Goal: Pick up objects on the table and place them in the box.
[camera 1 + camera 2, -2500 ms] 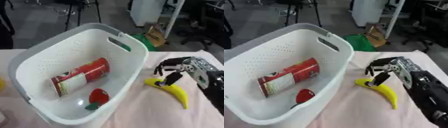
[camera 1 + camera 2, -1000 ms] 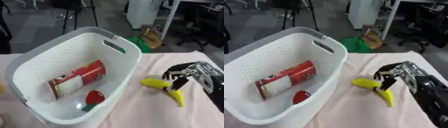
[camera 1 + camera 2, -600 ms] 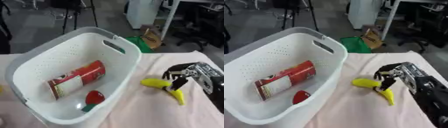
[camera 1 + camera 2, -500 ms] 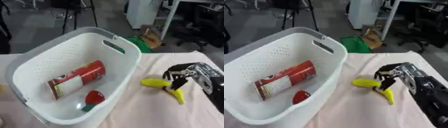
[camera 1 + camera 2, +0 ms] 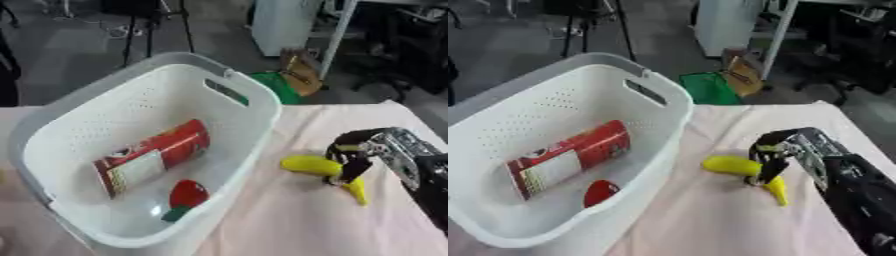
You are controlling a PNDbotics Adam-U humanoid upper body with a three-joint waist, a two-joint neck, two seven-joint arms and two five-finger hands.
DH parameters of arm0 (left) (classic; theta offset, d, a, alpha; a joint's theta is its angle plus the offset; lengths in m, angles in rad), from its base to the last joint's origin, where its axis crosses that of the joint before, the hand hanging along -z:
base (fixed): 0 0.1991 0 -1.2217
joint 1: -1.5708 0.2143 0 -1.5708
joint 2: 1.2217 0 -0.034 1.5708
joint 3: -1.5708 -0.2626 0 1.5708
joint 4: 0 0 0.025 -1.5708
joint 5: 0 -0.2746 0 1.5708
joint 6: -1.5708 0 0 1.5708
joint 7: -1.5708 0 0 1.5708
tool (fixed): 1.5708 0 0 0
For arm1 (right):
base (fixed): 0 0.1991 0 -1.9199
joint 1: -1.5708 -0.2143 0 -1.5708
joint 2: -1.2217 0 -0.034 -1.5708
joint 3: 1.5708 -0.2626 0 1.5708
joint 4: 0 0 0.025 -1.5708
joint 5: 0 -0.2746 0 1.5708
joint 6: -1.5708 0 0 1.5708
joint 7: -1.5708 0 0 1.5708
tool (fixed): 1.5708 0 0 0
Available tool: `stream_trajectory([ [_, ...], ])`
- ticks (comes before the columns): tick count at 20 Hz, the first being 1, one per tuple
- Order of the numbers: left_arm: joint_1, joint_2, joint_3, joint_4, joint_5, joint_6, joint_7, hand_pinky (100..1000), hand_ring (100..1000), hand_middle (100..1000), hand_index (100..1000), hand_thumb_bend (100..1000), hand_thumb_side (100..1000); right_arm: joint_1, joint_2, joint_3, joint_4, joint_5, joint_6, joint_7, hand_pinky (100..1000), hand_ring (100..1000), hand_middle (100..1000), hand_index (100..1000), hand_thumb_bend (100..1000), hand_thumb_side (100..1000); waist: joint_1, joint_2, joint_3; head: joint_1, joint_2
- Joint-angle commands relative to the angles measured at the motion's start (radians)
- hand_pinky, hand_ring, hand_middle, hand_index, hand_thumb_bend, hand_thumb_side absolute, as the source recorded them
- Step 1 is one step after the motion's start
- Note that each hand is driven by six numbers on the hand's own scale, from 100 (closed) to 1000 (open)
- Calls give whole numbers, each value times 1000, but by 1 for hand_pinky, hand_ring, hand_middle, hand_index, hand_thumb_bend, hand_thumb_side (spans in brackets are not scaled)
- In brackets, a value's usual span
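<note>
Right hand: the right hand (image 5: 367, 150) reaches in from the right edge, its dark fingers (image 5: 354, 167) curled down over the middle of the banana (image 5: 308, 165), closing around it.
Left hand: not in either view.
Banana: yellow, lying on the pinkish tablecloth (image 5: 289, 220) just right of the basket; its fat end points toward the basket, its thin end (image 5: 357, 192) pokes out below the fingers. Whether it rests on the cloth or is lifted, I cannot tell.
Box: here it's a white perforated laundry basket (image 5: 249, 102) with a handle slot (image 5: 225, 91) in its far wall, filling the left and centre of the view.
In the basket: 1 red cylindrical can (image 5: 150, 156) with a white label lies on its side, and just beside it, nearer the front, sits a small red item with a green end (image 5: 185, 197).
Background: past the table edge, a green object (image 5: 710, 88) and a brown cardboard box (image 5: 741, 70) on the grey floor.
</note>
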State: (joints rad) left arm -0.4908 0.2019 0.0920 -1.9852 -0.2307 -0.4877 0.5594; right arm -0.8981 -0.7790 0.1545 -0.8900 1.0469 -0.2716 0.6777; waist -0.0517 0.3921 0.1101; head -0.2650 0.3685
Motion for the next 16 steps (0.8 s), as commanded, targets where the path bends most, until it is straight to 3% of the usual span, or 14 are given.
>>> stream_trajectory([
  [1, -6, 4, 7, -15, -4, 0, 0, 646, 502, 602, 746, 100, 990, -11, -15, 1, 6, 18, 1, 2, 647, 600, 604, 801, 344, 643, 1, -26, -2, -3, 3],
  [8, -9, 3, 8, -15, -4, -1, 0, 646, 503, 602, 747, 100, 990, -6, -2, 0, 20, 17, -1, -6, 616, 580, 558, 752, 307, 621, 1, -23, 2, -5, 2],
  [9, -9, 3, 7, -15, -4, -1, 1, 646, 504, 602, 747, 100, 990, -7, -2, 0, 20, 16, 0, -10, 601, 573, 514, 699, 227, 611, 1, -23, 2, -5, 1],
  [16, -9, 4, 7, -15, -4, -1, 0, 645, 507, 602, 746, 100, 986, -13, -2, -1, 22, 11, 10, -34, 588, 572, 465, 635, 190, 583, 1, -25, 0, -2, 0],
])
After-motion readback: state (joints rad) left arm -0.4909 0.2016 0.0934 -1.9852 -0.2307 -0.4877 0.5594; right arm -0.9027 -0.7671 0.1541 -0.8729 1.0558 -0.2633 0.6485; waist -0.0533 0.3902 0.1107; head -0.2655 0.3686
